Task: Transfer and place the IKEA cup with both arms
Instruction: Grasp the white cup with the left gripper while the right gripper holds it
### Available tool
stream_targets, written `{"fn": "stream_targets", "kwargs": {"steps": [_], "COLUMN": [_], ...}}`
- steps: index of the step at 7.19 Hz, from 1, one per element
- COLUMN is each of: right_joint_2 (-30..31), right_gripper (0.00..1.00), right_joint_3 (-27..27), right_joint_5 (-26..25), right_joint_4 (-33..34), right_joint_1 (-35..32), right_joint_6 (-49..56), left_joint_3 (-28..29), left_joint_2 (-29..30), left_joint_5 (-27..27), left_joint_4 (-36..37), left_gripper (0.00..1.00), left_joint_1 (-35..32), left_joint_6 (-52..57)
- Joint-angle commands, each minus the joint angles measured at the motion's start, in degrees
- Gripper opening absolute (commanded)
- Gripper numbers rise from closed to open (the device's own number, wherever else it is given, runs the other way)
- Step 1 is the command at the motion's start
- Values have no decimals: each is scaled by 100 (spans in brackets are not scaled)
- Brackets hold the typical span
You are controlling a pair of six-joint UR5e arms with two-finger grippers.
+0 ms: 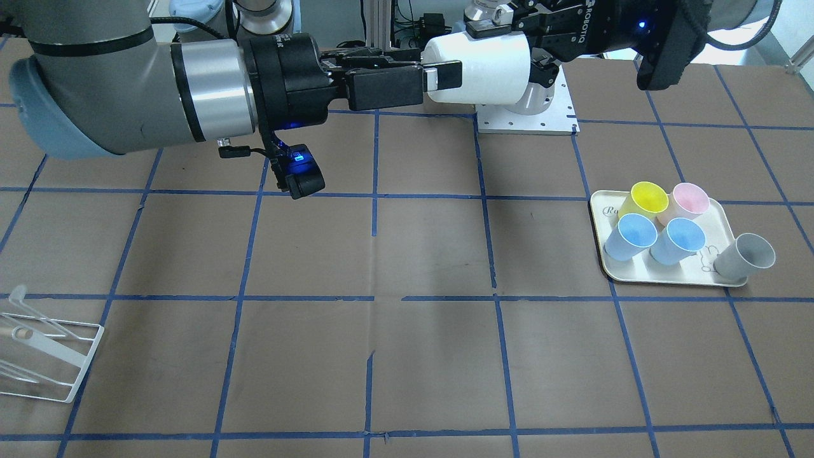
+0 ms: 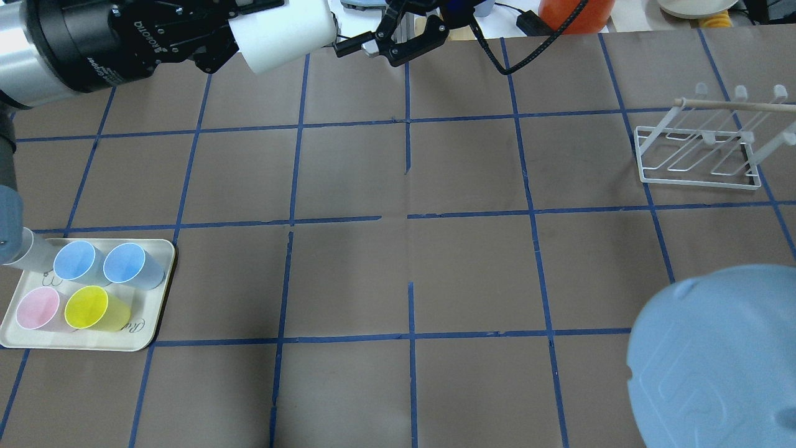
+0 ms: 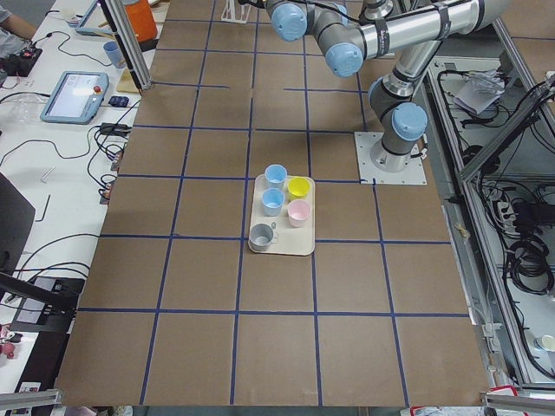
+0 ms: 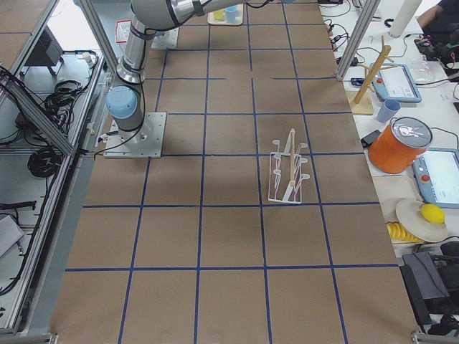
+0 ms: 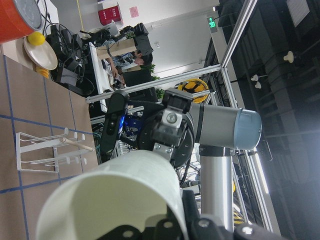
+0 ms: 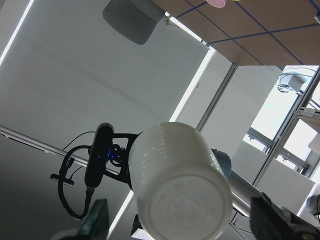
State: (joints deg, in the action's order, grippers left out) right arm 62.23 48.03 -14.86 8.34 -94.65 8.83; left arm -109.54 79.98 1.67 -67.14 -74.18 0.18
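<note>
The IKEA cup [image 1: 477, 70] hung in the air above the table [image 1: 407, 254], lying on its side. Its wide mouth pointed toward the left gripper [image 1: 512, 48] and its narrow closed base toward the right gripper [image 1: 440, 71]. The left gripper was clamped on the cup at the mouth end and carried it alone.

The right gripper faced it from the other side with its fingers spread. In the front-facing view one finger [image 1: 445, 75] overlapped the cup's base end. In the right wrist view the base sat between the two spread fingers with a gap on each side, so the cup lay within that pincer's reach but was not pinched by it.

Well apart from the cup, a cream tray [image 1: 601, 254] on the table held two blue cups [image 1: 631, 235], a yellow cup [image 1: 645, 200] and a pink cup [image 1: 688, 200]. A grey cup [image 1: 745, 256] stood at the tray's corner. A white wire rack [image 1: 44, 356] stood at the table's opposite end.
</note>
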Motion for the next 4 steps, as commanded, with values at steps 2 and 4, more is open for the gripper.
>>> {"fn": "stream_targets", "kwargs": {"steps": [2,4], "right_joint_2": [17,52], "right_gripper": [100,100], "right_joint_3": [-109,-109], "right_joint_5": [-452,-1847], "right_joint_4": [36,106], "right_joint_1": [506,1349], "right_joint_6": [-83,-31], "left_joint_3": [21,440], "left_joint_2": [-27,43], "left_joint_5": [470,2119], "left_joint_4": [-1,-45], "left_gripper": [0,0], "left_joint_1": [35,79], "left_joint_6": [-9,-131]}}
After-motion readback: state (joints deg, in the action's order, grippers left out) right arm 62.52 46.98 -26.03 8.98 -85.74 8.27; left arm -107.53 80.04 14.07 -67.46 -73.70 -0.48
